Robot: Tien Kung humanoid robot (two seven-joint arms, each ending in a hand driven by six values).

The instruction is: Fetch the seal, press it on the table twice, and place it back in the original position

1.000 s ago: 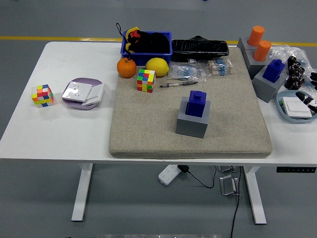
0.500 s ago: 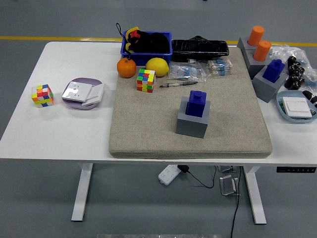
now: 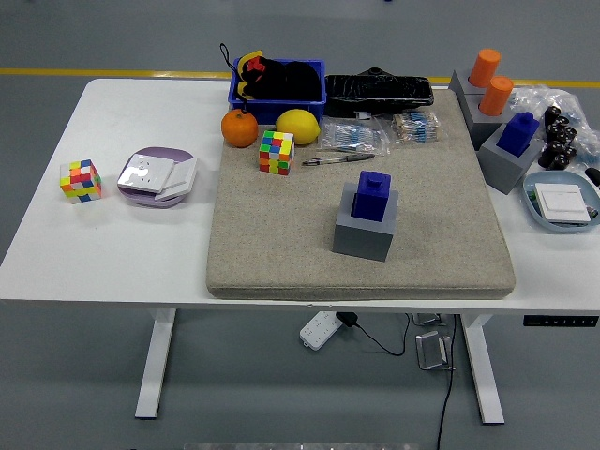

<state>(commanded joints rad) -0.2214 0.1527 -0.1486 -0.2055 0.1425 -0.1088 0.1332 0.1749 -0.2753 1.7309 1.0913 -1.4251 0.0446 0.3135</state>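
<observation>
A blue seal (image 3: 372,195) stands upright in a grey block holder (image 3: 362,234) at the middle of the beige felt mat (image 3: 281,244). A second blue seal (image 3: 518,131) sits in another grey holder (image 3: 503,161) at the mat's right edge. Two orange seals (image 3: 490,81) stand in a grey holder at the back right. Only a black sliver of my right hand (image 3: 594,175) shows at the right edge, far from the middle seal. My left hand is out of view.
On the mat's far side are a Rubik's cube (image 3: 277,152), a pen (image 3: 337,159), an orange (image 3: 239,128), a lemon (image 3: 297,126) and a blue bin (image 3: 277,92). A second cube (image 3: 81,180) and a purple dish (image 3: 157,175) lie on the left. A blue dish (image 3: 560,204) sits at right.
My right hand has drawn back to the right, from over the blue dish to almost out of the picture. Nothing on the table has moved.
</observation>
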